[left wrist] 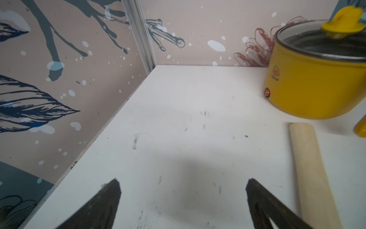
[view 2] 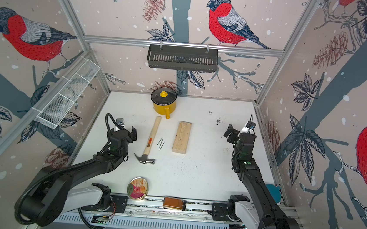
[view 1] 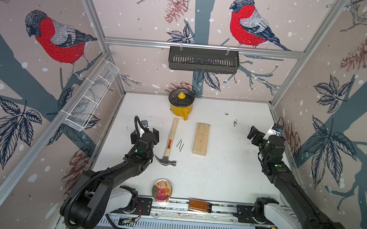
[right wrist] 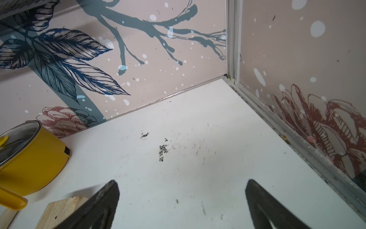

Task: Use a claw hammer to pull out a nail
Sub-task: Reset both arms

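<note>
While the left fingers (left wrist: 108,200) and right fingers (right wrist: 257,198) both stand spread wide, grasping nothing above the white surface (view 1: 217,179), the claw hammer (view 1: 171,139) lies flat and untouched just beside the left ones. Its orange-and-black label (view 1: 169,143) and the logo on the yellow pot (left wrist: 309,79) perhaps carry lettering, but both are too blurred to read.

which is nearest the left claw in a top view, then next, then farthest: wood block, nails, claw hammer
1. claw hammer, just right of the left claw
2. nails, beyond the handle
3. wood block, farthest right
</note>
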